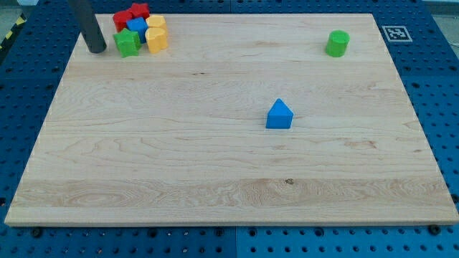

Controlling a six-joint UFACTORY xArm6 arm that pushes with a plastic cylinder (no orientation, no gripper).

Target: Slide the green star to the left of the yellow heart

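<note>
The green star [128,43] lies near the view's top left, at the left edge of a tight cluster of blocks. In that cluster a yellow block [157,39], which may be the heart, sits just right of the star, with a second yellow block [156,23] above it; their shapes are hard to make out. My tip [96,50] rests on the board just left of the green star, with a small gap between them. The dark rod rises from it to the view's top edge.
The cluster also holds a blue block [137,29] and red blocks [131,14]. A green cylinder [337,44] stands at the top right. A blue triangular block [279,115] lies right of centre. The wooden board [215,179] sits on a blue pegboard.
</note>
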